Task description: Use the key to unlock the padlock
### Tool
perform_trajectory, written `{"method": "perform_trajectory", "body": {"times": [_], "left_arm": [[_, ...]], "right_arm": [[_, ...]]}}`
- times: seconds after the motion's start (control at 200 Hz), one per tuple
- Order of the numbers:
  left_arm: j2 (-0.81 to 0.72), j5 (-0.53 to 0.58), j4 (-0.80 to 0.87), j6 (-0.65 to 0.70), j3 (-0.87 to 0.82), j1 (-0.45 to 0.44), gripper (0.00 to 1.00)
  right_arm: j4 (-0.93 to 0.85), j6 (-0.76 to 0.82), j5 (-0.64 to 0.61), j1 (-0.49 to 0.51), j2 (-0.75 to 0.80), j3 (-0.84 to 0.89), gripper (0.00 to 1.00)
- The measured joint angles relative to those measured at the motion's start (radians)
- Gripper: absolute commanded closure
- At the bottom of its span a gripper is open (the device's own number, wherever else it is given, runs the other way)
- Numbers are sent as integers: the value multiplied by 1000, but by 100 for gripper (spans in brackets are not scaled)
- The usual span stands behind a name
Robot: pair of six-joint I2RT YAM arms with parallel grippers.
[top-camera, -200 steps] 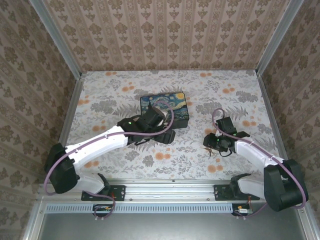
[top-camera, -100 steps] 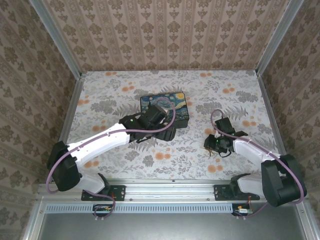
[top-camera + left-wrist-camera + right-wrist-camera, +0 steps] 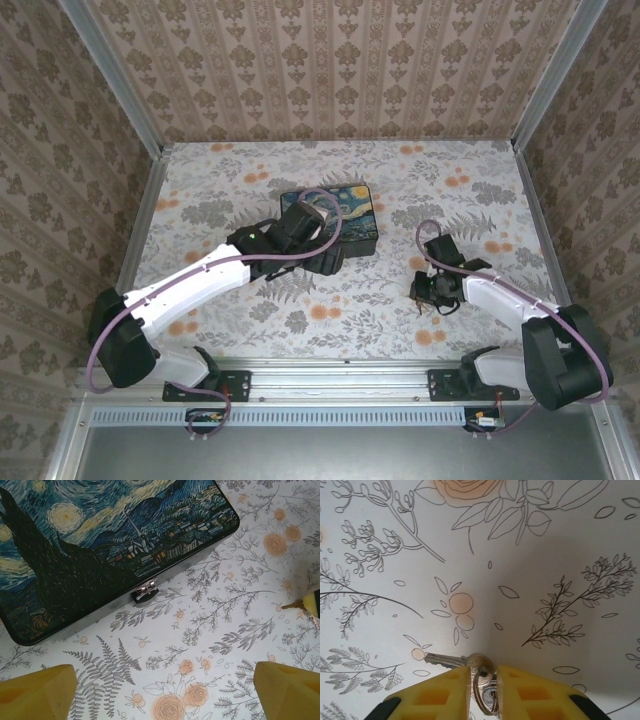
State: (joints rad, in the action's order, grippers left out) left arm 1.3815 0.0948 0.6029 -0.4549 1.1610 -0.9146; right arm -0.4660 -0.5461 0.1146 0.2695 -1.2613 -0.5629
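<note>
Standing by the tabletop [image 3: 560, 540], I saw the key [image 3: 445, 659] lying flat on the flowered cloth, its blade pointing out to the left of the right claw [image 3: 483, 680]. The yellow fingers [image 3: 435, 695] were drawn narrow around the key's round head, and a small ring [image 3: 487, 700] sat in the slit between them. Well apart from it, over by the black box [image 3: 75, 555] with the starry-night lid, the left claw [image 3: 162, 682] hung spread wide above bare cloth, just in front of the box. The little silvery padlock [image 3: 145, 589] sat on the box's front wall, directly ahead of that claw and not touching it. The lid was down, so I could not tell what the box held.
</note>
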Motion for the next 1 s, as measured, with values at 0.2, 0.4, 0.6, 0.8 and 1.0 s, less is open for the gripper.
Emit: {"method": "perform_trajectory", "body": {"times": [0.2, 0.4, 0.6, 0.8, 1.0], "left_arm": [[0, -2, 0, 6, 3, -2, 7], [0, -2, 0, 7, 3, -2, 7], [0, -1, 0, 8, 3, -2, 7], [-1, 0, 3, 14, 4, -2, 7], [-6, 2, 3, 19, 4, 0, 7]], "right_arm": [[-2, 1, -10, 0, -46, -28, 73], [6, 5, -6, 2, -98, -54, 73], [-7, 21, -6, 6, -109, -65, 76], [-14, 22, -7, 32, -109, -66, 75], [-15, 21, -11, 46, -109, -66, 73]]}}
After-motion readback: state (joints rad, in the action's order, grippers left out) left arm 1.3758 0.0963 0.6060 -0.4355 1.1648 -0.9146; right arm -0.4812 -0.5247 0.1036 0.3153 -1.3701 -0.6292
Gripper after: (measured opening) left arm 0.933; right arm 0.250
